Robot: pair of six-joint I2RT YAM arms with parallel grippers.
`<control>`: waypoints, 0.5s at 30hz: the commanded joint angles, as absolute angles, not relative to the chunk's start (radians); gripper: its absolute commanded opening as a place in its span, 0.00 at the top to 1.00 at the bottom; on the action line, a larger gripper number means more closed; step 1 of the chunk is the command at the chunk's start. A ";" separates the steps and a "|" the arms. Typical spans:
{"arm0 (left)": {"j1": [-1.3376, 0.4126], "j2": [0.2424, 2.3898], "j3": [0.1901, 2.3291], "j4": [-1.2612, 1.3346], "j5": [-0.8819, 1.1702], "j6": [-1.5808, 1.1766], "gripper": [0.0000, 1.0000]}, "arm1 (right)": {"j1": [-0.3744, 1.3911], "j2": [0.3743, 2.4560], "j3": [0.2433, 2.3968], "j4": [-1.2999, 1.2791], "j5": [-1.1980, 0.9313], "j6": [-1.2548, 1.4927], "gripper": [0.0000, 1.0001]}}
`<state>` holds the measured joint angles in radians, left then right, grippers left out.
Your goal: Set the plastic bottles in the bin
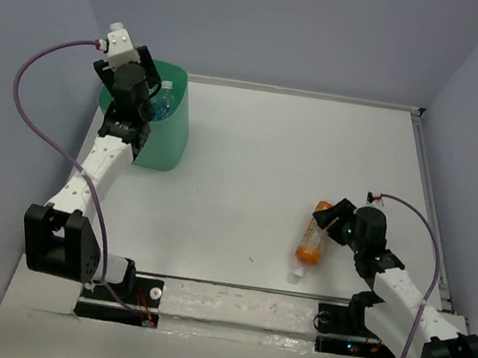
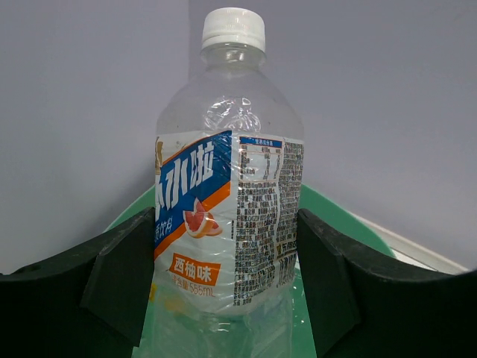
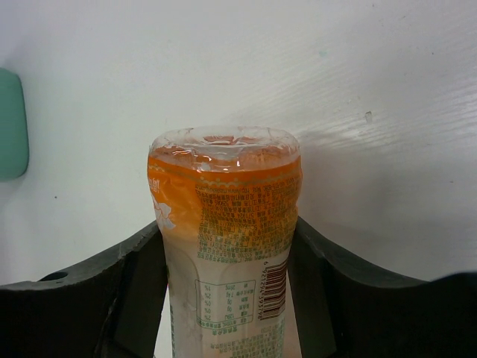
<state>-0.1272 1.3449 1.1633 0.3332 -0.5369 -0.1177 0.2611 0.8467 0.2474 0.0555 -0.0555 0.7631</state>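
My left gripper [image 1: 129,65] is shut on a blue-labelled clear plastic bottle [image 1: 168,95] with a white cap and holds it upright over the mint-green bin [image 1: 168,146] at the far left. In the left wrist view the bottle [image 2: 223,186] sits between both pads of the gripper [image 2: 227,257], with the bin's rim [image 2: 339,216] below. My right gripper [image 1: 334,222] is shut on an orange-labelled bottle [image 1: 310,242] at the table's right middle. In the right wrist view the gripper [image 3: 227,261] grips that bottle [image 3: 223,201], base pointing away. Another clear bottle with a white cap shows in the bin.
The bin's side shows at the left edge of the right wrist view [image 3: 11,123]. A white rail [image 1: 238,305] runs along the near edge between the arm bases. A raised strip [image 1: 426,189] lines the table's right edge. Walls close in on three sides.
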 commanded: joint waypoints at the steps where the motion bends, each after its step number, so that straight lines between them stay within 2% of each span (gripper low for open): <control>1: -0.121 1.350 1.149 0.518 -0.581 -0.069 0.31 | 0.255 0.805 0.304 0.094 -0.117 0.749 0.51; 7: -0.121 1.335 1.147 0.520 -0.543 -0.109 0.01 | 0.273 0.769 0.405 0.055 -0.129 0.733 0.52; 13: -0.121 1.273 1.233 0.468 -0.491 -0.173 0.01 | 0.339 0.856 0.543 0.097 -0.132 0.727 0.53; 15: -0.120 1.253 1.270 0.436 -0.459 -0.190 0.01 | 0.425 0.882 0.615 0.110 -0.074 0.721 0.53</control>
<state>-0.1272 1.3434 1.1595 0.4026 -0.5072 -0.1368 0.3222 0.8417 0.4896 0.0372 -0.1101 0.7448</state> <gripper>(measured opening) 0.989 0.620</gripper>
